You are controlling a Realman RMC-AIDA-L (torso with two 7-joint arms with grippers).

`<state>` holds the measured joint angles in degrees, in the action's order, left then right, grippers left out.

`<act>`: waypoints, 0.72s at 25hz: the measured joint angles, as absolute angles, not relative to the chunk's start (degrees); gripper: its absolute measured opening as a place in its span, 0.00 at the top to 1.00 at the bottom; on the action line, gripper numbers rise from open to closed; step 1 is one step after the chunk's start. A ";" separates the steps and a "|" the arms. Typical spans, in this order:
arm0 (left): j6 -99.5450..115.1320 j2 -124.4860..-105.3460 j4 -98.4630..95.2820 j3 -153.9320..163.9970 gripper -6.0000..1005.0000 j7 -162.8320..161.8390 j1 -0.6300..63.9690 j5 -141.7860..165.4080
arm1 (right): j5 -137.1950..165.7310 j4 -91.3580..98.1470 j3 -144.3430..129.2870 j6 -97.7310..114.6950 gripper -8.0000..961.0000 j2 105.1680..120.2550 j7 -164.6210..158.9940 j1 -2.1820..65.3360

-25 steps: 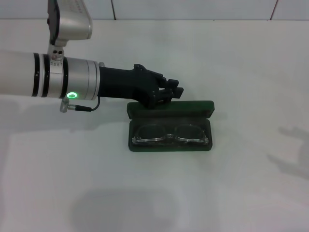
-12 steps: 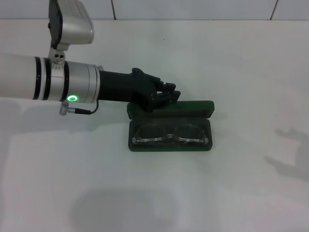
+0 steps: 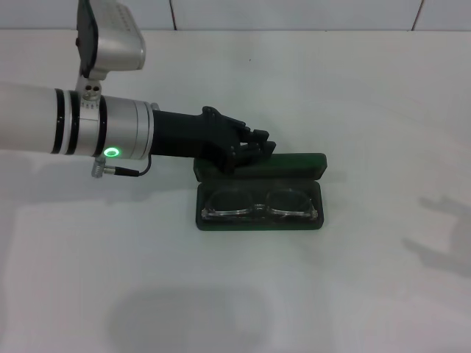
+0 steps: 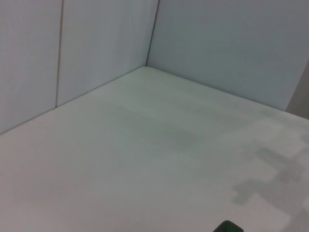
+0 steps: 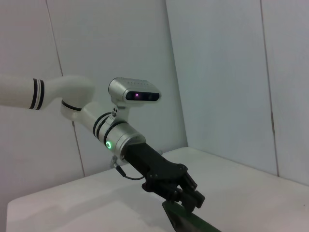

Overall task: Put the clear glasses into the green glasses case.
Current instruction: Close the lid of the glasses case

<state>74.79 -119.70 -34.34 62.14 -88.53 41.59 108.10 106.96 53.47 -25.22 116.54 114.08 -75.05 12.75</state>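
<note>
Head view: green glasses case point(image 3: 259, 193) open on the white tabletop point(image 3: 309, 88), clear glasses point(image 3: 259, 205) already lying inside the lower tray, lenses up, framed by dark lining. Upright lid at the far edge of the tray. Left tool point(image 3: 257, 147) reaching in from the left, black fingers drawn narrow and empty, hovering just above and behind the lid's left half; contact with the lid not clear. Right tool absent from this view, only its shadow on the tabletop to the right.

Left wrist view: mostly bare tabletop point(image 4: 145, 159) and walls; a small dark green corner of the case point(image 4: 228, 226) at the picture's edge. No fingers visible here.

Right wrist view: looking across from well off at the left tool point(image 5: 186, 192), fingers close together with nothing between them, poised just over the raised lid edge of the case point(image 5: 186, 221). Whether touching, cannot tell. Right arm's own fingers open, going by the shadow in the head view.

Judged step: placing done, closing the lid in hand. Next move likely calls for pushing the lid forward and down over the tray, gently enough not to slide the case or catch the glasses' arms.
</note>
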 joint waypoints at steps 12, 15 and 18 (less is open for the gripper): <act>74.08 -119.79 -31.94 62.28 0.80 -87.18 41.91 108.11 | 106.96 52.73 -25.22 116.50 0.16 114.08 -74.50 12.74; 74.07 -119.79 -31.80 63.09 0.80 -87.19 42.01 108.08 | 106.96 52.66 -25.22 116.44 0.16 114.08 -74.46 12.75; 74.08 -119.79 -31.75 64.47 0.80 -87.18 42.02 107.98 | 106.96 52.65 -25.22 116.39 0.16 114.08 -74.44 12.74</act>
<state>74.07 -119.79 -31.75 64.47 -87.18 42.02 107.98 106.96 52.65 -25.22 116.39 114.08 -74.44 12.74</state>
